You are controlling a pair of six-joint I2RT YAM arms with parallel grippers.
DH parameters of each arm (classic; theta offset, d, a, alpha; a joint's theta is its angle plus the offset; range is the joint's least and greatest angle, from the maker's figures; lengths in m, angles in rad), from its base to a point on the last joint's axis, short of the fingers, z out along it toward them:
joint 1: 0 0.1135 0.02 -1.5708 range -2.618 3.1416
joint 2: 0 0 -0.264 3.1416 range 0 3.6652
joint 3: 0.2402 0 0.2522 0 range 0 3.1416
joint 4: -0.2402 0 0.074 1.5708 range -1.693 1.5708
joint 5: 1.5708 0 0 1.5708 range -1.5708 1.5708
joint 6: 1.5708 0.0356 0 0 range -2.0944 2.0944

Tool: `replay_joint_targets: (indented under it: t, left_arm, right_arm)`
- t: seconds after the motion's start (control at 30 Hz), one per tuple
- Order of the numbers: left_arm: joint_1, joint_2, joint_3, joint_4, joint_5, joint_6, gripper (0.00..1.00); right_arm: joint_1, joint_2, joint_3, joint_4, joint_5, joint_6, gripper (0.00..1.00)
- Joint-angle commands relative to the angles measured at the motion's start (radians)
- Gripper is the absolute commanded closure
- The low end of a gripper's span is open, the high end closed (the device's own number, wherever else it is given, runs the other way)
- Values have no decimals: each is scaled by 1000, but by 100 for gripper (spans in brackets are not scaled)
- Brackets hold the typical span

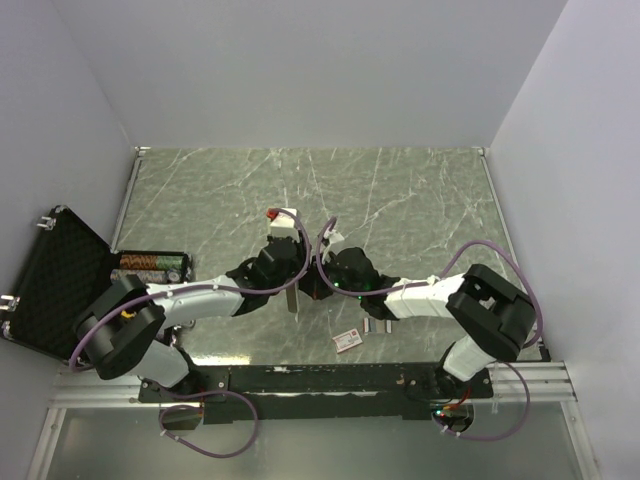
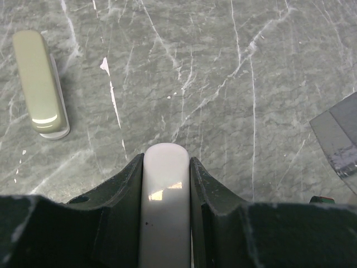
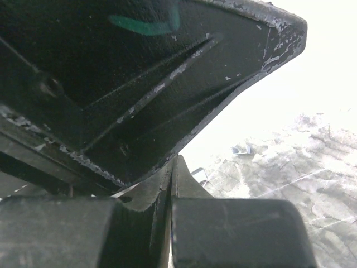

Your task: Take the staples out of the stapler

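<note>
The staples (image 1: pixel 377 325) are lying in small silvery segments on the marble table (image 1: pixel 420 200), close to its near edge and right of the middle, just beside a small red-and-white box (image 1: pixel 348 340). We are clamping the left gripper (image 2: pixel 165 162) on the rounded end of the pale stapler (image 2: pixel 164 206), with the fingers touching both its sides. We are holding the right gripper (image 3: pixel 172 167) just beside the left one near the table's middle, fingers pressed together with nothing visible between them. A second, olive stapler (image 2: pixel 40 84) is lying apart on the marble. An open black case (image 1: pixel 50 280) is sitting at the left edge.
</note>
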Motion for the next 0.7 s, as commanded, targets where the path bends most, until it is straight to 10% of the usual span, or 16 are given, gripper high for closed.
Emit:
replay_joint_targets:
  t: [0.0, 0.67]
  left_arm:
    - [12, 0, 36, 144, 2, -33, 99]
    - [12, -215, 131, -118, 19, 27, 99]
  right_arm:
    - [31, -31, 15, 126, -152, 48, 100]
    - [17, -379, 107, -442, 173, -170, 100]
